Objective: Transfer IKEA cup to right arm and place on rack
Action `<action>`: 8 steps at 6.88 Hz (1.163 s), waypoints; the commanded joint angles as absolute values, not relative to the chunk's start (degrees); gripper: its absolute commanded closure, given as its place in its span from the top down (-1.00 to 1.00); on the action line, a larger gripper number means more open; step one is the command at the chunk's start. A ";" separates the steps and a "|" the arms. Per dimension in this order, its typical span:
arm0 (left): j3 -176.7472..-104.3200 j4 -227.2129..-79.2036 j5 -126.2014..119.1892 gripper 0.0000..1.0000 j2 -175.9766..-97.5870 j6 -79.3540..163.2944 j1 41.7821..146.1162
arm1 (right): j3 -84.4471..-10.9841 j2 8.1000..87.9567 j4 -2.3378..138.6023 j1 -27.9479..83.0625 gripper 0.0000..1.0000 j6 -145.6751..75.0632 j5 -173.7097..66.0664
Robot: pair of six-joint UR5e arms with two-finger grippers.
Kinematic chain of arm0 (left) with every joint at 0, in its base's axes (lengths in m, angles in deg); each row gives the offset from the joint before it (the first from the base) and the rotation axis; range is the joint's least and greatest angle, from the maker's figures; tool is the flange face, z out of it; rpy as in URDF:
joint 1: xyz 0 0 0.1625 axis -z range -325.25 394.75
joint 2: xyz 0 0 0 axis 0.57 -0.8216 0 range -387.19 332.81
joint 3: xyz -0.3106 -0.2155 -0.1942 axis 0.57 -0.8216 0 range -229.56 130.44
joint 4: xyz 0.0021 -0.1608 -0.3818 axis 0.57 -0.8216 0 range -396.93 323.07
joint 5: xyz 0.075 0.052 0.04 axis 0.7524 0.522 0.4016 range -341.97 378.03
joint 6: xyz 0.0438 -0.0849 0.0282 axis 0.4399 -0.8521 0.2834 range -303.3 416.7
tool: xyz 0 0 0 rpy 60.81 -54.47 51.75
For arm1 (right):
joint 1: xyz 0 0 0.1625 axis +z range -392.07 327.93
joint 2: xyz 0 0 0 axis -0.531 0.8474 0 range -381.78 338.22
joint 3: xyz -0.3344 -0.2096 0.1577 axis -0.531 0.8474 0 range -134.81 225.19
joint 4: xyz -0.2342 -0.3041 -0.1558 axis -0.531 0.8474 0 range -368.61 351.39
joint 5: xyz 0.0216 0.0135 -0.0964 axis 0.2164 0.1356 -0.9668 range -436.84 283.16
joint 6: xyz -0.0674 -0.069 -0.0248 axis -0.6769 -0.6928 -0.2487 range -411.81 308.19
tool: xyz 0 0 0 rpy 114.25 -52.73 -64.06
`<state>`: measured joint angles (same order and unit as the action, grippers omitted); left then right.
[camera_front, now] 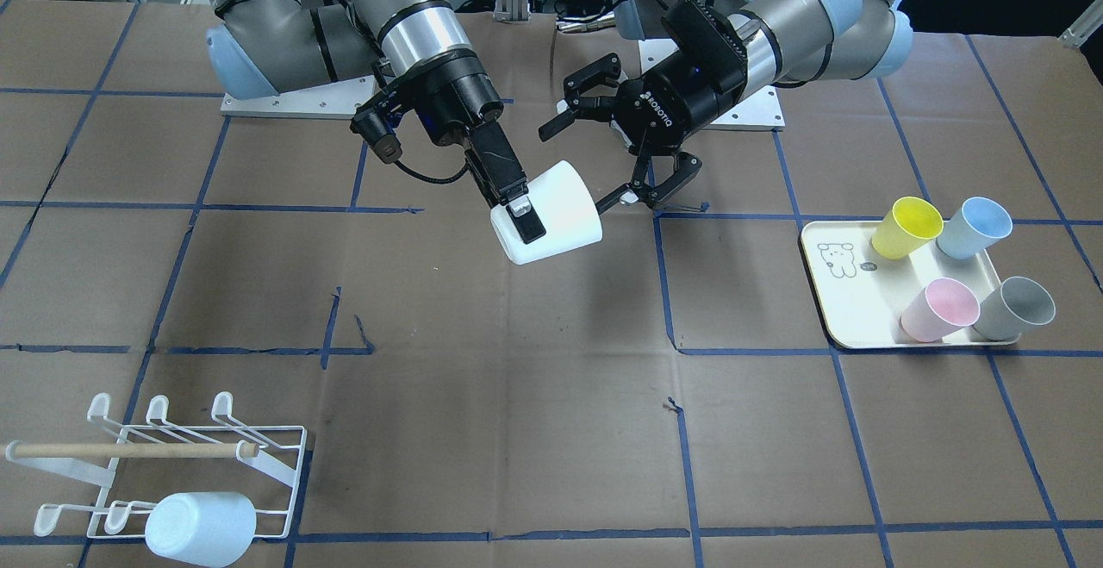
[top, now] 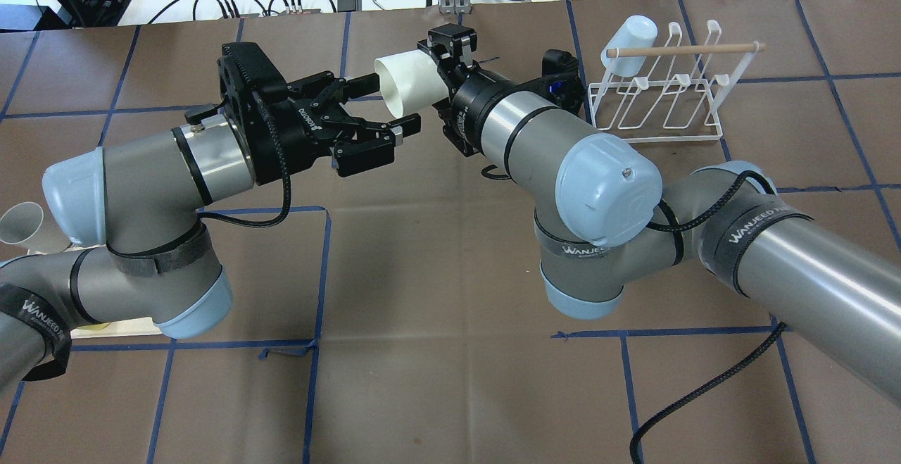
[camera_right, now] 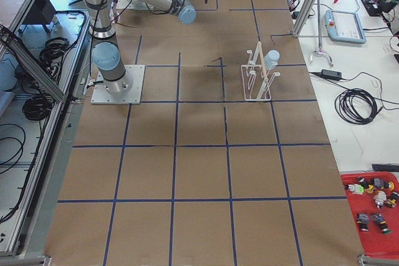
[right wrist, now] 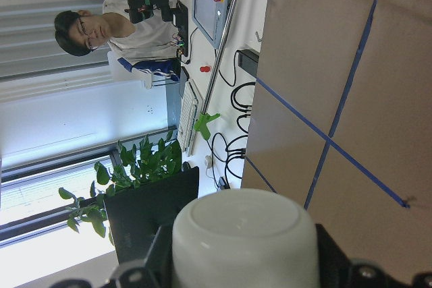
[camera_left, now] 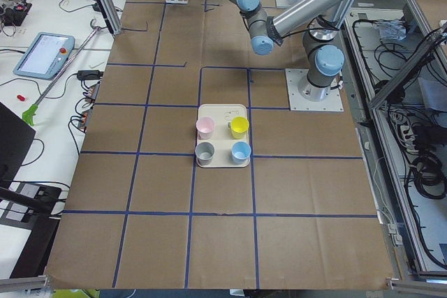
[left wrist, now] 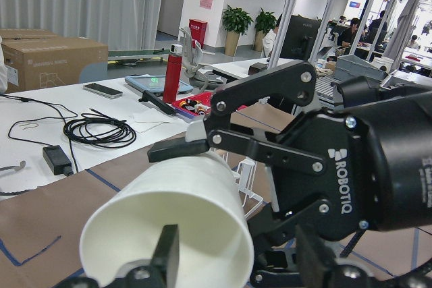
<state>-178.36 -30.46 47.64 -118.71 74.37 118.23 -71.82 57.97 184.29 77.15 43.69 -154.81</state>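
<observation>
- Right gripper (camera_front: 527, 216): black, two-finger, clamped on the side wall of the white plastic cup (camera_front: 560, 206) near its base. One finger lies along the outside of the cup; the right wrist view shows the cup's flat base between the fingers.
- White plastic cup: held in the air above the table's middle, tilted, with its mouth towards the left gripper. It is well apart from the rack.
- Left gripper (camera_front: 576, 165): black, lettered "ROBOTIQ" in white, with jaws spread wide. Its fingertips are just beside the cup's rim, and contact cannot be told.
- Arm straps (top: 753, 228): black bands printed "WANJEED".
- Low white wire rack (camera_front: 271, 469): hooked prongs and a wooden dowel (camera_front: 129, 450), with a pale blue cup (camera_front: 200, 527) upturned on one prong.
- Cream tray (camera_front: 849, 292): bear drawing at one corner, carrying a yellow cup (camera_front: 906, 226), a blue cup (camera_front: 974, 227), a pink cup (camera_front: 939, 309) and a grey cup (camera_front: 1015, 308).
- Table (camera_front: 517, 378): brown paper cover with a blue tape grid.
</observation>
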 commanded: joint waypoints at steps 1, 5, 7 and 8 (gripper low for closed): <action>-178.58 -30.86 47.04 0.92 -118.51 74.37 112.05 | -69.88 57.76 184.22 76.39 -0.28 43.38 -154.80; -170.38 -45.83 53.89 0.96 -119.20 74.45 106.12 | -67.49 56.18 184.13 65.17 -0.66 20.29 -154.89; -162.62 -58.59 72.76 0.97 -119.30 74.37 110.31 | -67.48 56.09 184.13 57.27 -0.67 5.13 -154.89; -159.63 -65.16 85.31 0.97 -118.95 70.28 115.12 | -67.48 55.92 184.04 53.57 -0.79 -2.42 -154.89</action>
<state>-163.20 -57.97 72.02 -119.21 73.30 110.67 -67.49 56.06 184.11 58.02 6.39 -154.89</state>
